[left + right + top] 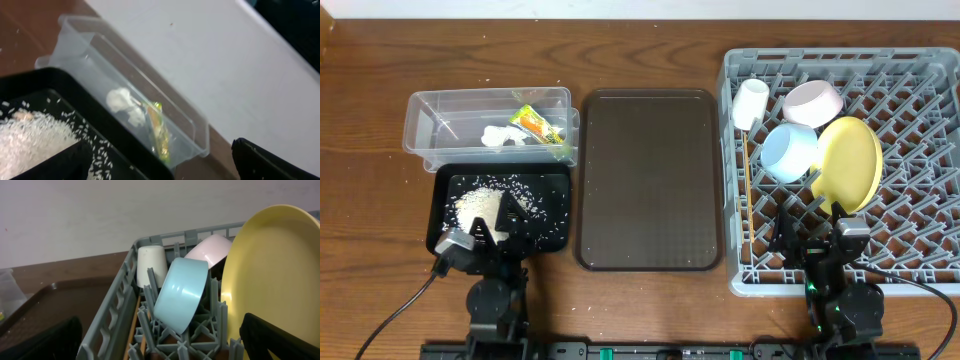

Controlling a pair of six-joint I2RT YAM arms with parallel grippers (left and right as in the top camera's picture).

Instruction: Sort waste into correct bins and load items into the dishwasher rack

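Left gripper (482, 232), jaws apart, empty, above rice (480, 205) in the black tub (566, 215); right gripper (817, 230), likewise apart, yellow plate (850, 160) just ahead in the rack (920, 230). Swing low and you may scatter grains or topple the plate

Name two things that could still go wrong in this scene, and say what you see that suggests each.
1. The yellow plate stands on edge in the rack, close to the open right hand; a careless move could knock it over.
2. Loose rice lies in the shallow black tub beneath the open left hand; a nudge might scatter grains onto the table.
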